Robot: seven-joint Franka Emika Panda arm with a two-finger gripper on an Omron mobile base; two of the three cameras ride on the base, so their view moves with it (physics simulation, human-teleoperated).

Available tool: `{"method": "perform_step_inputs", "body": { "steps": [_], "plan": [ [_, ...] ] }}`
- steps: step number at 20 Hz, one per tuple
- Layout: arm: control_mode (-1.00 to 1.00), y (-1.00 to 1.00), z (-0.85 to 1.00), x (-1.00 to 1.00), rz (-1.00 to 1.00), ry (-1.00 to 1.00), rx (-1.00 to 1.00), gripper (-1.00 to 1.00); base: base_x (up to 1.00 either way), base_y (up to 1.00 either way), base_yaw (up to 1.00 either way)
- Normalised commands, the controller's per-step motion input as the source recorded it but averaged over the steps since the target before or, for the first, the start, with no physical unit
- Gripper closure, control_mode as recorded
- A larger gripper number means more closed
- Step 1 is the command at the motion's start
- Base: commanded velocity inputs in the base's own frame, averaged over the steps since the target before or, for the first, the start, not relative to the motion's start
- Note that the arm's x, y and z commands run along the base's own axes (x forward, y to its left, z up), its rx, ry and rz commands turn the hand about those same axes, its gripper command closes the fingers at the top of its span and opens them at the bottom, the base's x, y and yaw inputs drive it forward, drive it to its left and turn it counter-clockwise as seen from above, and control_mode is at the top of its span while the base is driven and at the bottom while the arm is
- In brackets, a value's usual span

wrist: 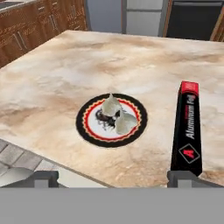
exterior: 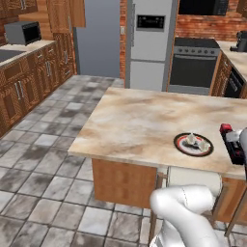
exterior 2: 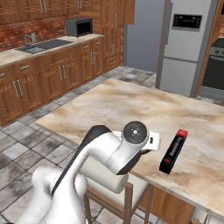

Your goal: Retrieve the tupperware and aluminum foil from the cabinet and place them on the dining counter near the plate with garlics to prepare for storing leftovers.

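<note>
The long black box of aluminum foil with one red end (wrist: 188, 131) lies flat on the beige-brown marbled stone dining counter (exterior: 140, 120), just beside the small round plate with a red-and-dark rim (wrist: 111, 119) — the plate is our landmark. On it sit a couple of whitish garlic bulbs (wrist: 116, 114). The two-finger gripper (wrist: 113, 177) hangs on the near side of the plate, jaws spread wide and empty, one tip just short of the box's near end without clasping it. So the foil looks delivered. The dark grey tub isn't anywhere around the plate, and I'd judge that half of the job is not yet done.

How will the tub handle? Likely light, stiff plastic, a bit slick — pinch one wall just under the flared rim so the lip stops it sliding. The foil box, if it needs a nudge, reads as light cardboard: take it across its narrow width near the middle, gently, or it dents.
</note>
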Motion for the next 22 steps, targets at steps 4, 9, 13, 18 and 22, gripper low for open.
{"method": "perform_step_inputs", "body": {
  "steps": [4, 9, 13, 18, 22],
  "plan": [
    [-1.00, 0.98, 0.92, -0.58, 0.00, 0.10, -0.41, -1.00, 0.00, 0.00, 0.00],
    [-1.00, 0.55, 0.34, 0.02, 0.00, 0.17, -0.26, -1.00, 0.00, 0.00, 0.00],
    [-1.00, 0.14, 0.00, -0.01, -0.02, 0.01, -0.05, -1.00, 0.00, 0.00, 0.00],
    [1.00, 0.30, 0.00, -0.35, 0.01, -0.04, -0.07, -1.00, -0.13, 0.13, 0.02],
    [1.00, 0.00, 0.00, 0.00, 0.00, 0.00, 0.00, -1.00, -0.82, 0.85, 0.16]
  ]
}}
